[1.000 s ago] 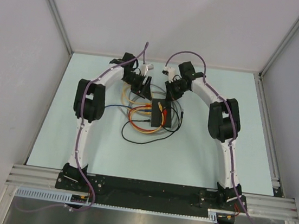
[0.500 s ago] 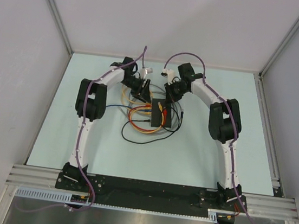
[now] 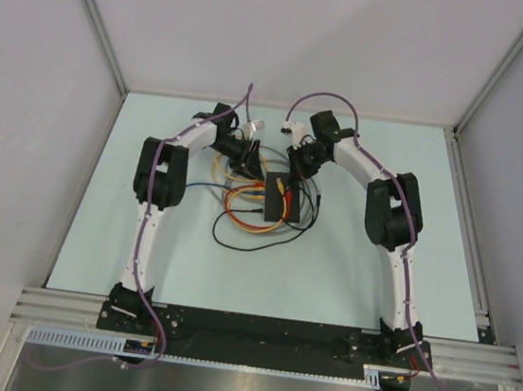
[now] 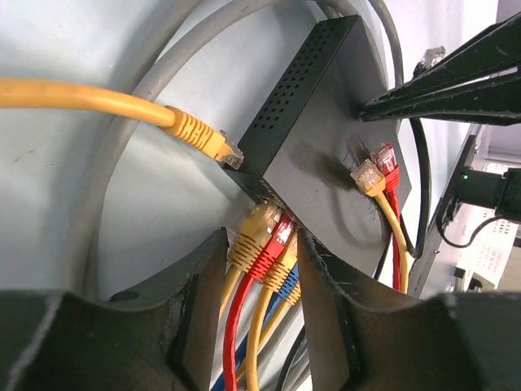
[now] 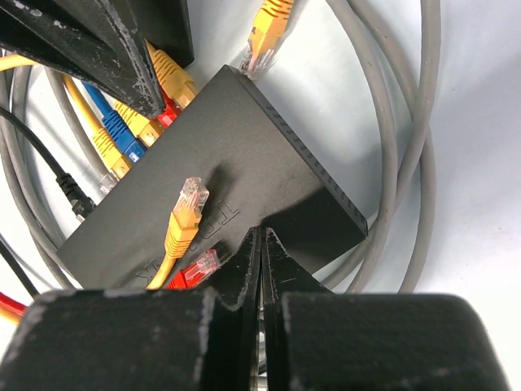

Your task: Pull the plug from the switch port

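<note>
The switch [image 3: 274,195] is a flat black box among coiled cables. In the left wrist view its top [image 4: 326,155] faces me, with a row of yellow, red and blue plugs [image 4: 273,244] seated in its near edge. My left gripper [image 4: 260,281] is open, its fingers [image 4: 199,309] straddling these plugs closely. My right gripper [image 5: 261,238] is shut and empty, its tips resting on the switch top [image 5: 244,138]. The right gripper's fingers also show in the left wrist view [image 4: 440,90].
A loose yellow plug [image 4: 203,138] lies beside the switch's corner. A loose yellow plug [image 5: 186,216] and a red one [image 5: 195,269] lie on top of the switch. Grey cable loops [image 5: 391,147] and black, orange and yellow cables [image 3: 248,227] ring the switch.
My left gripper has moved lower and partly closed. The right arm and the switch have stayed put.
</note>
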`<state>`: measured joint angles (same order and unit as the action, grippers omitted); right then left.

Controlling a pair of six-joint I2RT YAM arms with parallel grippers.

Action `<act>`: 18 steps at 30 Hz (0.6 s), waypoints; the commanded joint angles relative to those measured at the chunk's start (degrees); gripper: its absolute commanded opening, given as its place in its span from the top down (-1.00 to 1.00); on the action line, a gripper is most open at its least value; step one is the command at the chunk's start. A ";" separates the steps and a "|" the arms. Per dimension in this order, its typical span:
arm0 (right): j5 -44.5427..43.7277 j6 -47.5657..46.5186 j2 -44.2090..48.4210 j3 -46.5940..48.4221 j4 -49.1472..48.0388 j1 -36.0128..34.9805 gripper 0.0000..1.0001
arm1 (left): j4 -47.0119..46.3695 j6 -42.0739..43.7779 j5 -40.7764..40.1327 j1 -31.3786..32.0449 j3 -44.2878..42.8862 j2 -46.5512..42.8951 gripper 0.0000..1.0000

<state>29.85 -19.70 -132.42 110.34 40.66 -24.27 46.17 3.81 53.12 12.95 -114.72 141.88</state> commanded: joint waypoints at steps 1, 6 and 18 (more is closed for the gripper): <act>-5.24 -1.65 -1.97 -3.29 7.32 -0.86 1.00 | -1.08 -1.53 1.90 -0.38 -0.07 1.55 0.08; -5.59 -1.74 -1.88 -3.82 7.32 -0.95 1.00 | -3.10 -3.28 -0.12 -0.38 0.63 0.94 0.00; -6.38 -1.74 -1.88 -4.00 7.15 -1.30 1.00 | -4.60 -5.66 2.42 -0.38 0.02 2.70 0.17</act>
<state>28.67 -19.81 -131.79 109.56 40.64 -24.77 42.63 -1.06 54.52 12.78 -114.72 142.91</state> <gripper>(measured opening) 0.009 0.413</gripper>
